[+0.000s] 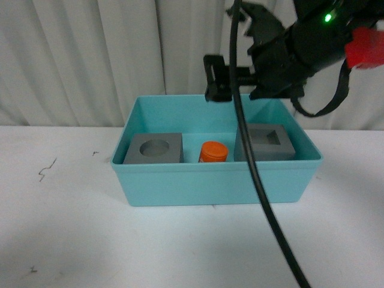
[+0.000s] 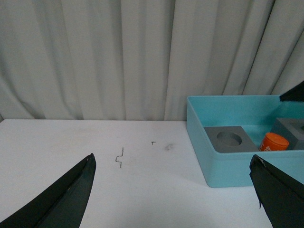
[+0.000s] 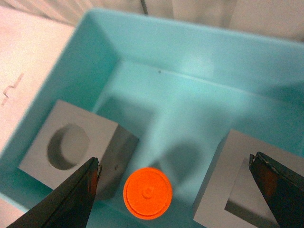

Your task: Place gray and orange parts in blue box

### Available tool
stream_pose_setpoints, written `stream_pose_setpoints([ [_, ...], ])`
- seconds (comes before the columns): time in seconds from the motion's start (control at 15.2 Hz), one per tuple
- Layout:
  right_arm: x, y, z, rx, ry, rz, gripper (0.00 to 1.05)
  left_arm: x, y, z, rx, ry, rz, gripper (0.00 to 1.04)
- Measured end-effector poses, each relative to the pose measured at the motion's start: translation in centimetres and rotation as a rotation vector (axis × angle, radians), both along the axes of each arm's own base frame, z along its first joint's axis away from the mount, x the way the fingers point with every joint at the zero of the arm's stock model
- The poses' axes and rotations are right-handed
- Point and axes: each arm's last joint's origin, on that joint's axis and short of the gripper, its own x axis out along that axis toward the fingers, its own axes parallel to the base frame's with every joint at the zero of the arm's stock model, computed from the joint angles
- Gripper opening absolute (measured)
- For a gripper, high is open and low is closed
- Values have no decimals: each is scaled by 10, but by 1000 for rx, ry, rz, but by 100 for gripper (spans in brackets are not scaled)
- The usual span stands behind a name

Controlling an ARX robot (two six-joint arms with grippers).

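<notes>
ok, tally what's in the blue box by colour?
Gray cubes: 2, round recess and square recess
Orange cylinder: 1
Total: 3, all inside the blue box

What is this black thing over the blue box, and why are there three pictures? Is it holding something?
It's a robot arm. One picture looks at the robot from outside; the other two come from cameras on its wrists. The right tool hangs open above the blue box and holds nothing. The left tool is open too, over the white table. Inside the box sit a gray cube with a round hole, an orange cylinder and a gray cube with a square hole.
</notes>
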Motion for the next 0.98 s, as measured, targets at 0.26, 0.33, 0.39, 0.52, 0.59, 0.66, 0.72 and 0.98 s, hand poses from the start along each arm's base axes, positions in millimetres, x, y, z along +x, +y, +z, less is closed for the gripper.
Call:
stream_pose_setpoints([
  [0.26,-39,-10,60,52,-335,-81,95,0,0,0,0,0,0,98],
  [0.33,-62,-12,68,36,-513,-240,84,0,0,0,0,0,0,98],
  [0.39,-95,-24,70,34,-619,-375,73,0,0,0,0,0,0,98],
  [0.52,-150,-63,75,64,-749,-526,51,0,0,0,0,0,1,98],
  [0.59,-169,-83,65,58,-763,-563,38,0,0,0,0,0,0,98],
  [0.66,-188,-97,36,20,-702,-553,22,0,0,0,0,0,0,98],
  [0.72,-204,-105,13,-3,-647,-526,5,0,0,0,0,0,0,98],
  [0.98,-249,-131,-5,2,-667,-535,2,0,0,0,0,0,0,98],
])
